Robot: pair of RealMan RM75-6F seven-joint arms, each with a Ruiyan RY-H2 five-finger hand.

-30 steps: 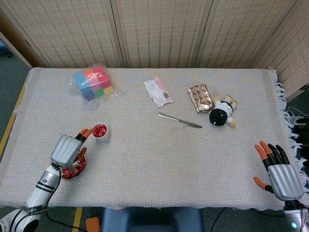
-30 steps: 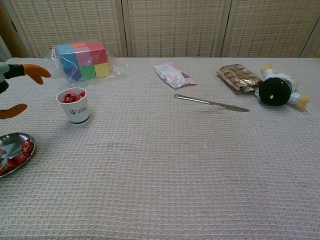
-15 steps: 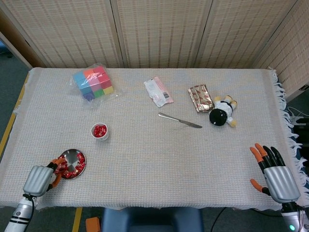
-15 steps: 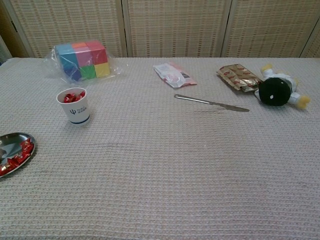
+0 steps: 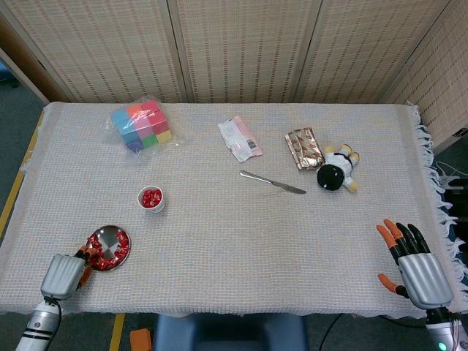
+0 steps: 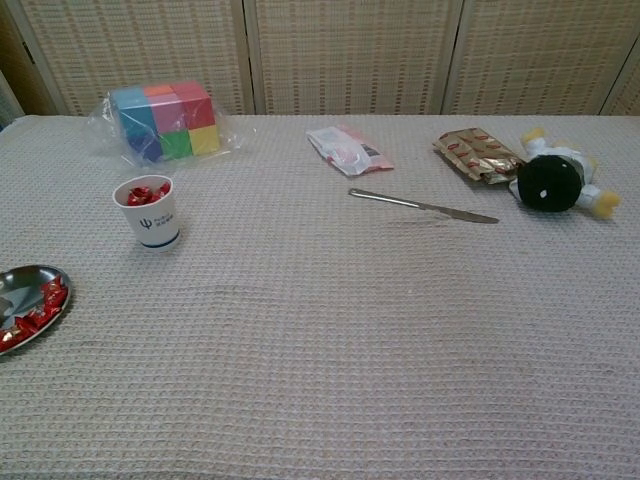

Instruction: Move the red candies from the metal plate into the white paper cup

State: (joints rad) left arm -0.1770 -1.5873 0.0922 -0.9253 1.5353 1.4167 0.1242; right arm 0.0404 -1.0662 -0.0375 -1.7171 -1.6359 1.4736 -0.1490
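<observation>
The metal plate (image 5: 108, 236) lies near the table's front left edge, with red candies (image 5: 99, 257) around its inside; the chest view shows the plate (image 6: 14, 285) and its candies (image 6: 38, 306) at the far left. Behind it stands the white paper cup (image 5: 151, 199), upright with red candies in it, seen in the chest view as the cup (image 6: 148, 213). My left hand (image 5: 64, 274) sits at the table's edge just left of the plate, its fingertips (image 5: 88, 253) by the rim and nothing seen in it. My right hand (image 5: 411, 266) hovers spread at the front right corner, empty.
A bag of coloured blocks (image 5: 141, 124) sits at the back left. A pink-white packet (image 5: 240, 138), a knife (image 5: 272, 183), a brown packet (image 5: 303, 148) and a black-and-white plush toy (image 5: 336, 170) lie across the back middle and right.
My left hand has drawn back from beside the cup to the table's front edge. My right hand has slid slightly toward the front edge.
</observation>
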